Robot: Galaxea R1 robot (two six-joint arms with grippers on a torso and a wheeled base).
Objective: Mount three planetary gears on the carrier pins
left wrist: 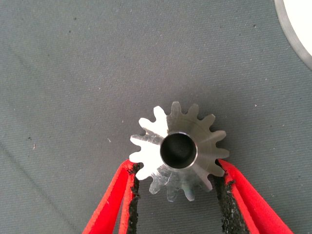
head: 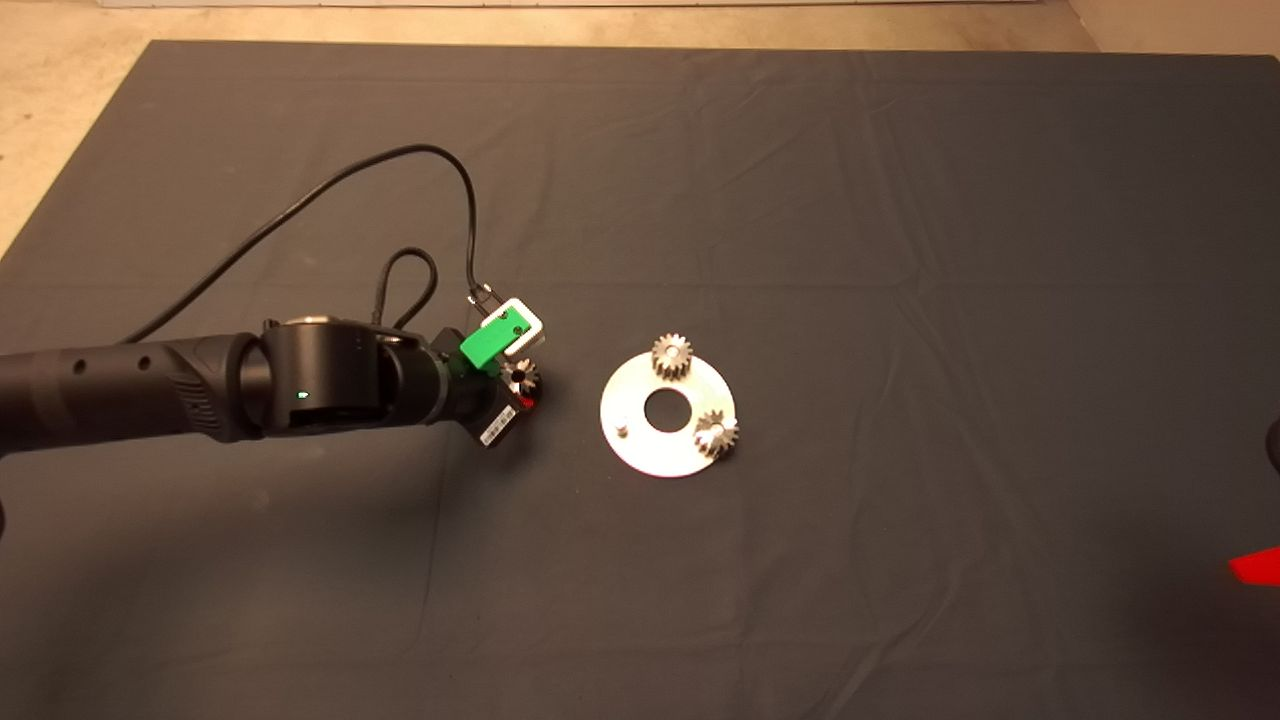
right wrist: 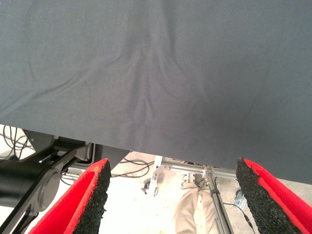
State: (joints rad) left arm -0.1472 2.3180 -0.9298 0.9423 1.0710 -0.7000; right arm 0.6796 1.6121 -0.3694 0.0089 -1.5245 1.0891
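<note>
The silver carrier disc (head: 668,417) lies mid-mat. Two planetary gears sit on its pins, one at the far side (head: 673,357) and one at the right (head: 716,434). The third pin (head: 622,430) stands bare at the disc's left. My left gripper (head: 520,385) is left of the disc, shut on the third gear (left wrist: 178,150), which also shows in the head view (head: 521,377). In the left wrist view the pads (left wrist: 225,195) press its sides and the disc's edge (left wrist: 297,29) shows in a corner. My right gripper (right wrist: 173,195) is open and parked at the mat's lower right edge (head: 1255,568).
A black cable (head: 400,170) loops over the mat behind the left arm. The dark mat (head: 900,250) is wrinkled. Past the mat's edge in the right wrist view, a person's leg (right wrist: 190,209) and a metal frame (right wrist: 161,178) show on the floor.
</note>
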